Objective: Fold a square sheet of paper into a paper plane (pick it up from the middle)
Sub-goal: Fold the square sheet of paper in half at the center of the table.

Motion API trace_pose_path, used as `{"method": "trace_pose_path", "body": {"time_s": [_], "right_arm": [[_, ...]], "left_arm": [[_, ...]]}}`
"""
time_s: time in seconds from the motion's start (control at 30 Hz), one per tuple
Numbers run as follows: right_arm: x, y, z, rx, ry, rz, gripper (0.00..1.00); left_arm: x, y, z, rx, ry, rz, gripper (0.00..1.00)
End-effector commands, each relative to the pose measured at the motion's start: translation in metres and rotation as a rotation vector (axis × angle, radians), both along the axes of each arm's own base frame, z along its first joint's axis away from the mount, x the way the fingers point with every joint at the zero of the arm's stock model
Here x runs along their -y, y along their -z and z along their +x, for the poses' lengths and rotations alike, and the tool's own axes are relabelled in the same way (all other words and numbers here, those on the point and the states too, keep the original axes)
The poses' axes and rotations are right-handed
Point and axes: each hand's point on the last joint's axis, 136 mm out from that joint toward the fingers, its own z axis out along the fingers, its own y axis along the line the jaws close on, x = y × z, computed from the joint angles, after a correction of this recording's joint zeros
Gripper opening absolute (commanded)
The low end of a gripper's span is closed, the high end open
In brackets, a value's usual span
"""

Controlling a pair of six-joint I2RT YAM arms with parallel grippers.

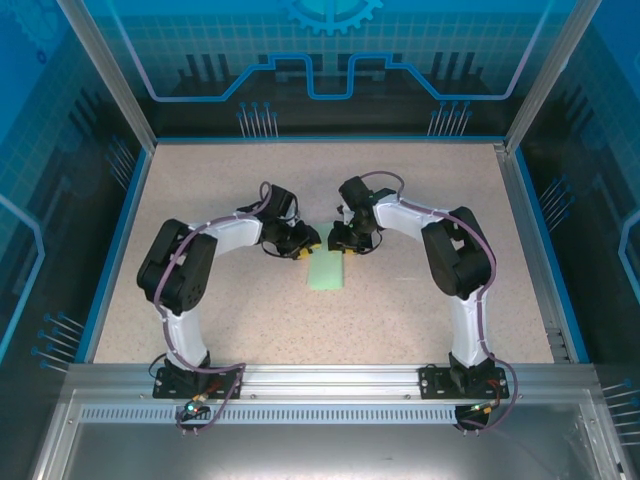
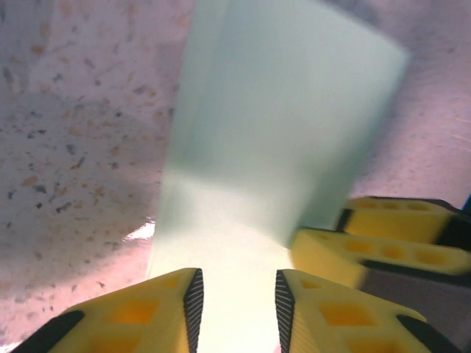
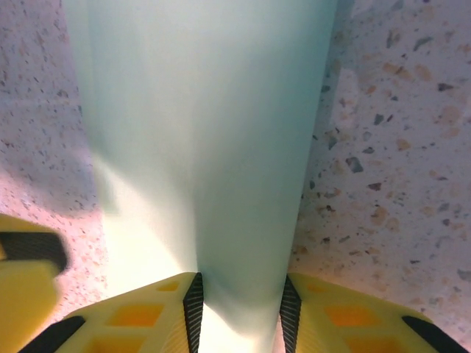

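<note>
The sheet of paper (image 3: 199,132) is thin, smooth and matt. My left pincer's fingers (image 2: 125,312) are matt yellow plastic with ribbed black pads (image 2: 193,301). The table (image 1: 250,320) looks speckled and dull.

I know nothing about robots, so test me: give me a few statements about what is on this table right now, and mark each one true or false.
1. The folded paper is pale mint green. True.
2. It lies in the far left corner of the speckled table. False: it lies near the middle of the table.
3. The left gripper and the right gripper are both at the paper's far end. True.
4. The paper is crumpled into a ball. False: it lies flat as a narrow folded strip.
5. The left gripper's jaws are pressed tight together. False: in the left wrist view they stand apart, with paper showing in the gap.
</note>
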Motion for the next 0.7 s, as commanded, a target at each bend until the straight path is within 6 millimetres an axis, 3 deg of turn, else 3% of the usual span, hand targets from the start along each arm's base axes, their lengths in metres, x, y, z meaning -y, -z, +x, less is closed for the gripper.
{"method": "trace_pose_path", "body": {"time_s": [0.0,0.67], "right_arm": [[0.006,0.022,-0.017,-0.043,-0.078,-0.044,0.35],[0.017,0.051,-0.024,-0.112,-0.067,-0.138,0.37]], "left_arm": [[-0.010,-0.025,0.006,0.059,-0.037,0.036,0.38],[-0.012,-0.005,0.000,0.018,-0.040,0.041,0.36]]}}
